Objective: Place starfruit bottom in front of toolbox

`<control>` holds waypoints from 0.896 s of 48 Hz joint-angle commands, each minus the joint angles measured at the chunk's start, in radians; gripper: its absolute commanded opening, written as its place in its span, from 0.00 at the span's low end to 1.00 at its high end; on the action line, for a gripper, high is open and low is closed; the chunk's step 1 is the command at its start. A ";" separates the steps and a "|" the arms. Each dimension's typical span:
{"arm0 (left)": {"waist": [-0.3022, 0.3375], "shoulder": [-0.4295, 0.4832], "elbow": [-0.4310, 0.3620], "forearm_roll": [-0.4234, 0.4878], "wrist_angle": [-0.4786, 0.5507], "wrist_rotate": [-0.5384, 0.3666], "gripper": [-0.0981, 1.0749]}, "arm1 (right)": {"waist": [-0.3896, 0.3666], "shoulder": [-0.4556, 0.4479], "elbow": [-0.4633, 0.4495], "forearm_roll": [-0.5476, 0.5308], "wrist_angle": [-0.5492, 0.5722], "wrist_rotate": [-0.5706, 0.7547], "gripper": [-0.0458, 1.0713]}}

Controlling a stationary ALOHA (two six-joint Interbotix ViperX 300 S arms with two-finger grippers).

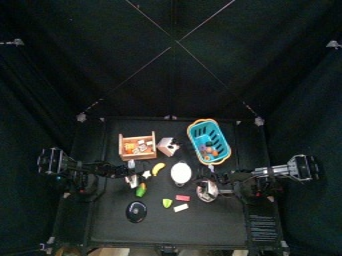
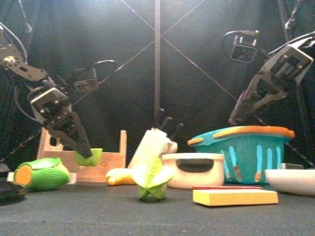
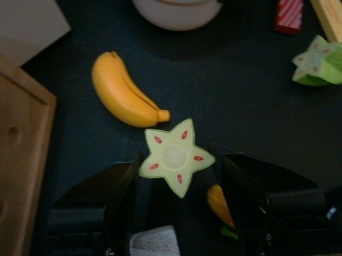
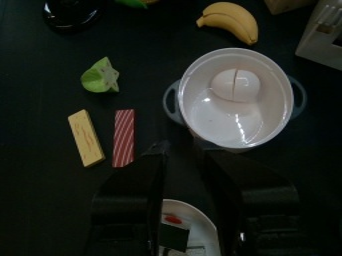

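pale green starfruit (image 3: 177, 157) between spread left fingers (image 3: 100, 200), gripped; toolbox (image 3: 20, 140) cut off; right fingers (image 4: 140, 195) spread.

Pale green starfruit (image 3: 177, 158) with red seed marks; yellow banana (image 3: 127, 89); orange-brown toolbox (image 1: 136, 146); blue basket (image 1: 210, 141) with orange rim; black tabletop (image 1: 107, 205).

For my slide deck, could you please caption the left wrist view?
Left gripper holding the starfruit piece, banana beside it.
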 commanded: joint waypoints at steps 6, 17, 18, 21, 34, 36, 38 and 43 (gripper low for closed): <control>0.002 0.035 -0.023 0.000 -0.029 0.006 0.69 | -0.005 0.009 -0.028 0.002 -0.011 -0.002 0.65; 0.012 0.086 -0.026 -0.002 -0.026 0.005 0.71 | -0.005 0.014 -0.026 -0.002 -0.011 -0.003 0.65; 0.014 0.086 -0.026 -0.002 -0.026 0.005 0.71 | -0.005 0.014 -0.026 -0.002 -0.011 -0.003 0.65; 0.021 0.087 -0.026 -0.002 -0.026 0.005 0.74 | -0.005 0.014 -0.026 -0.002 -0.011 -0.003 0.65; 0.037 0.086 -0.026 -0.002 -0.028 0.005 0.84 | -0.005 0.014 -0.026 0.000 -0.011 -0.002 0.65; 0.035 0.084 -0.026 -0.002 -0.028 0.003 0.84 | -0.005 0.014 -0.025 0.000 -0.011 -0.002 0.65; 0.037 0.081 -0.028 -0.005 -0.029 0.003 0.84 | -0.005 0.014 -0.026 0.002 -0.011 -0.002 0.65; 0.035 0.080 -0.028 -0.015 -0.028 0.003 0.85 | -0.005 0.014 -0.026 0.002 -0.011 -0.002 0.65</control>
